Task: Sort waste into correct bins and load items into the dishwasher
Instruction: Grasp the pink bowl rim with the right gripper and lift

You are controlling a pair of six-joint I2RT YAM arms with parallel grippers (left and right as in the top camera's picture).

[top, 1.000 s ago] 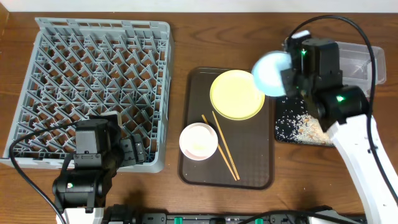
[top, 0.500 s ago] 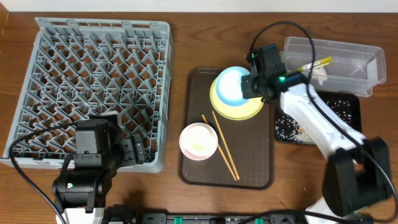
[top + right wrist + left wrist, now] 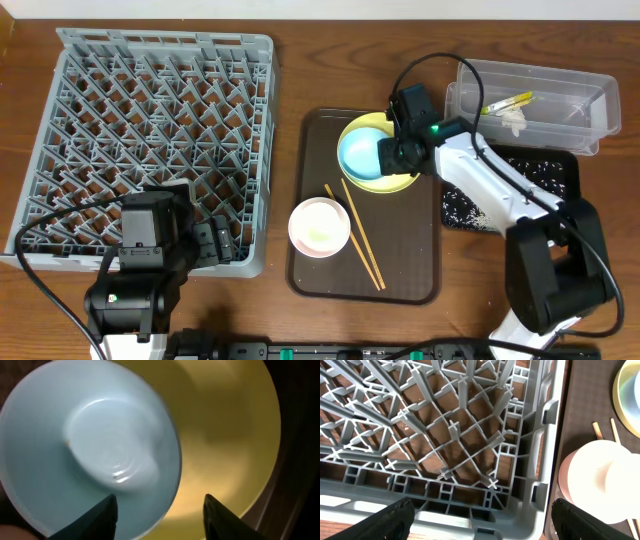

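The light-blue bowl (image 3: 358, 153) (image 3: 90, 445) rests upright on the pale-yellow plate (image 3: 398, 182) (image 3: 225, 435) at the back of the brown tray. My right gripper (image 3: 386, 152) (image 3: 160, 515) hovers at the bowl's right rim, open, one finger over the bowl and the other over the plate. A white bowl (image 3: 319, 227) (image 3: 597, 480) and two chopsticks (image 3: 360, 240) lie on the tray in front. The grey dish rack (image 3: 165, 38) (image 3: 470, 450) stands at the left. My left gripper (image 3: 215, 245) (image 3: 482, 517) is open over the rack's near right corner, holding nothing.
The brown serving tray (image 3: 420, 270) sits mid-table. At the back right a clear tub (image 3: 590, 95) holds a yellow-green wrapper (image 3: 508, 102) and a white tissue (image 3: 513, 118). The black tray (image 3: 560, 170) in front of it holds rice crumbs (image 3: 480, 205).
My right gripper carried the light-blue bowl left from above the brown tray's back right corner, brought it down onto the yellow plate, and its jaws opened off the rim. The left arm stayed still.
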